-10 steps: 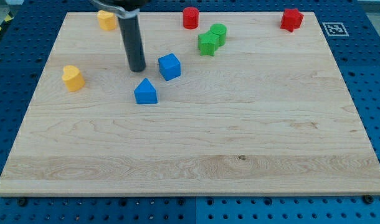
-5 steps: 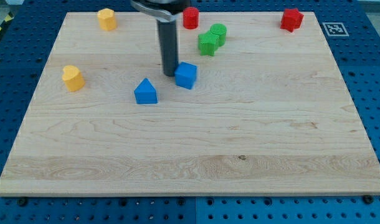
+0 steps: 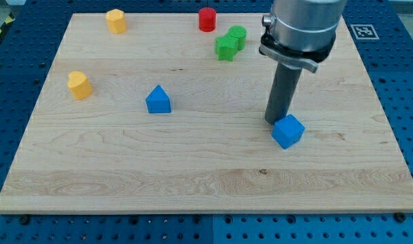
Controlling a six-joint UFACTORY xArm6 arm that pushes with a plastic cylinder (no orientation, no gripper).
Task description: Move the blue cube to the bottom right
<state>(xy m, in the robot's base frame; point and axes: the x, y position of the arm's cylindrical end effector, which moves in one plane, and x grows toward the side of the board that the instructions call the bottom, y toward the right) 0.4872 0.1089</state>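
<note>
The blue cube (image 3: 288,131) lies right of the board's middle, a little below half height. My tip (image 3: 274,120) rests against the cube's upper left side. The dark rod rises from there to the arm's grey body (image 3: 302,27) at the view's top right. A blue triangular block (image 3: 158,100) sits alone left of centre.
The wooden board (image 3: 206,183) fills the view. A red cylinder (image 3: 206,19) sits at the top centre. A green star-like block (image 3: 225,47) and a green cylinder (image 3: 237,35) touch near it. Two yellow blocks lie at the top left (image 3: 115,20) and left (image 3: 78,85).
My tip has pushed the blue cube down and to the right, from near the blue triangular block to right of centre. The arm now hides the red block at the top right.
</note>
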